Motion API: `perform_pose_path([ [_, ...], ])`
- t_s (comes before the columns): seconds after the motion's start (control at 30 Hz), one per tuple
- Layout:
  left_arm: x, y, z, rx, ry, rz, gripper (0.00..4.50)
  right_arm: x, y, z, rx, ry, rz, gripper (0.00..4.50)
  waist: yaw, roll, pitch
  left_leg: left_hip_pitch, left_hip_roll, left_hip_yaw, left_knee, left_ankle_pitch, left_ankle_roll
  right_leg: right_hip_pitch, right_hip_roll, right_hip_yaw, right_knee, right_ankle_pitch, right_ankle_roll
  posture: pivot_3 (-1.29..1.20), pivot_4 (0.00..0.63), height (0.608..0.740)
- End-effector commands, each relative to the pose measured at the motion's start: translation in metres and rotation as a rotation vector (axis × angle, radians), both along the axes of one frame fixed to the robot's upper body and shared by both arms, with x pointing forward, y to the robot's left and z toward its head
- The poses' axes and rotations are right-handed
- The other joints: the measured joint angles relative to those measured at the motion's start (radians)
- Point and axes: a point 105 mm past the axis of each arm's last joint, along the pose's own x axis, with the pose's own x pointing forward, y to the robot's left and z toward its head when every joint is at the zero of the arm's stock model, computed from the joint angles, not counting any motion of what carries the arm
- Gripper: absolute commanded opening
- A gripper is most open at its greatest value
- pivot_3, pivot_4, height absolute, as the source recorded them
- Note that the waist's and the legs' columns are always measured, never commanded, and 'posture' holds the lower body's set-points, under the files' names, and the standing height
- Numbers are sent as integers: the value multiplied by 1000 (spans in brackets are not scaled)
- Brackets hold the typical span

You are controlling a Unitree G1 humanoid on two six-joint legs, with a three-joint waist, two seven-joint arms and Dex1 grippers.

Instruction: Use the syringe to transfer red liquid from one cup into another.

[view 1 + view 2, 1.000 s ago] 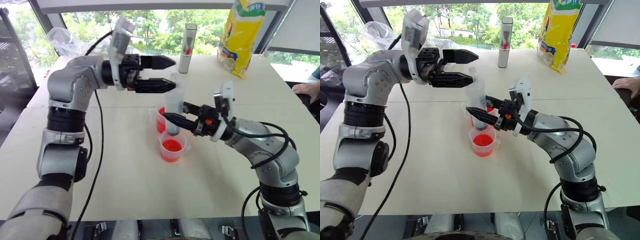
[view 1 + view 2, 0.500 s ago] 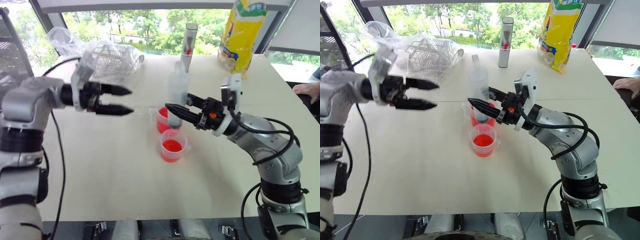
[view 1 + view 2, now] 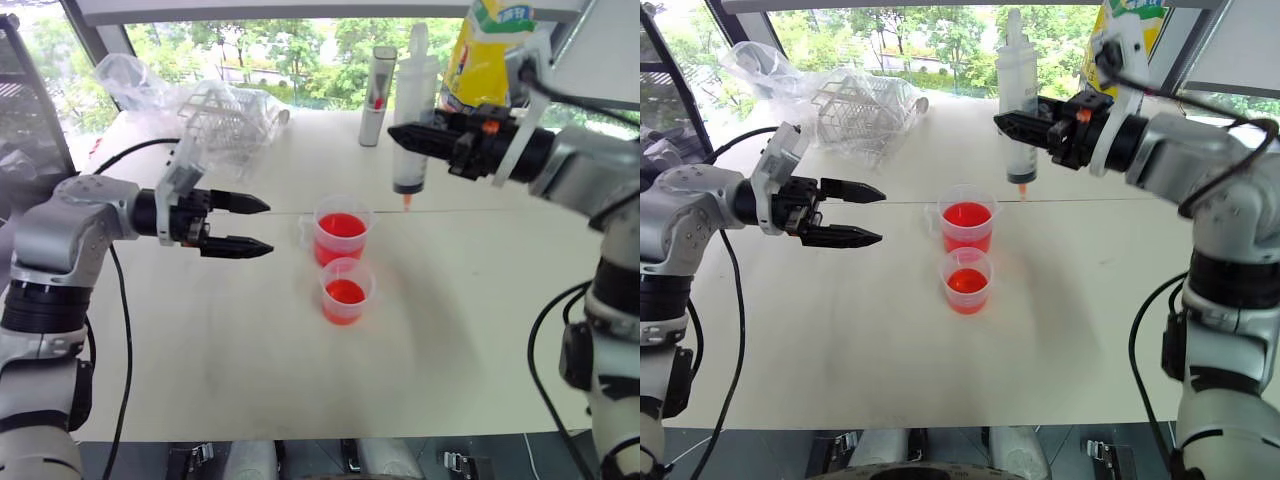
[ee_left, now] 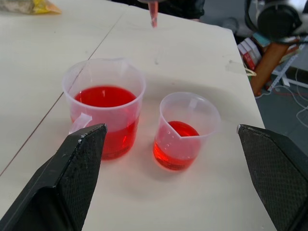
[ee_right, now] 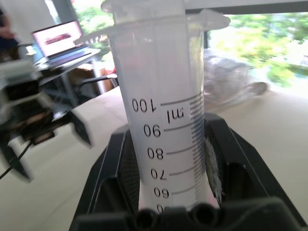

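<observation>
Currently I have the right gripper [image 3: 420,138] clamped on the barrel of the syringe [image 3: 411,120], which hangs upright in the air with its orange tip down, above the table [image 3: 250,350] and off to the right of the two cups, touching neither. On my right wrist view the barrel sits squeezed between the two black fingers [image 5: 108,168], its printed scale readable.

My left gripper [image 3: 250,225] hovers level to the left of the cups, jaws spread wide with nothing between them, well apart from both.

Handled cup [image 3: 341,230] stands behind, holding the larger share of the red liquid [image 4: 105,96]. Handleless cup [image 3: 346,290] stands just in front of it, nearly touching, with a shallow red layer.

Background: grey tube [image 3: 379,82], yellow bag [image 3: 480,55], wire rack in plastic wrap [image 3: 215,115].
</observation>
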Motion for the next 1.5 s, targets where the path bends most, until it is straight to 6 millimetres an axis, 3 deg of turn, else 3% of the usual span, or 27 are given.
perform_pose_path([
  [0.03,-4,-2,9,-7,-69,-10,4459,20,-14,-18,-122,170,-138,1437,-2,0,0,0,0,0,0,0,0,0,0,0,0,0,-1,0,150,740],
  [0.23,-11,-3,4,5,-99,-32,4459,41,-39,-68,-317,399,-315,1437,0,0,0,-1,0,0,0,0,0,-1,-1,0,0,-1,-1,0,150,740],
  [0.4,-14,-3,4,7,-108,-22,4459,45,-53,-132,-410,627,-388,1437,0,0,0,-2,-1,1,0,0,1,-2,-2,0,0,-1,-1,0,150,740],
  [0.63,-15,-2,4,11,-114,-6,4459,41,-53,-156,-441,729,-398,1437,-2,1,1,-2,-1,1,0,0,1,-2,-1,0,0,0,-1,0,150,740],
  [0.77,-14,-3,7,-3,-115,3,4500,41,-55,-162,-445,747,-412,3294,-2,1,1,-2,-1,0,0,0,1,-2,0,0,0,0,-1,0,150,740],
  [0.83,-14,-4,8,-12,-111,7,4500,41,-55,-163,-439,747,-412,4337,-1,1,1,-2,-1,0,0,0,1,-2,1,0,0,0,-1,0,150,740],
  [0.87,-14,-4,8,-16,-109,8,4500,41,-55,-162,-436,746,-410,4469,-1,1,1,-2,-1,0,0,0,1,-2,1,0,0,0,-1,0,150,740],
  [1.03,-15,-4,11,-33,-100,13,4500,38,-56,-156,-441,705,-392,4469,-1,1,1,-2,0,0,0,0,0,-2,1,0,0,0,-1,0,150,740],
  [1.23,-17,-1,11,-29,-96,29,4500,23,-57,-107,-501,382,-264,4469,1,1,1,-2,0,0,0,0,0,-2,2,0,0,-1,-1,0,150,740],
  [1.37,-18,4,11,-20,-103,62,4500,-11,-42,-57,-441,88,-42,4469,2,1,1,-1,0,-1,0,0,1,-1,2,-1,0,-1,0,0,150,740],
  [1.5,-18,8,12,-19,-113,89,4500,-46,-39,-45,-512,-69,98,4469,0,0,0,0,1,-1,-1,0,0,1,3,-1,-1,-1,0,0,150,740],
])
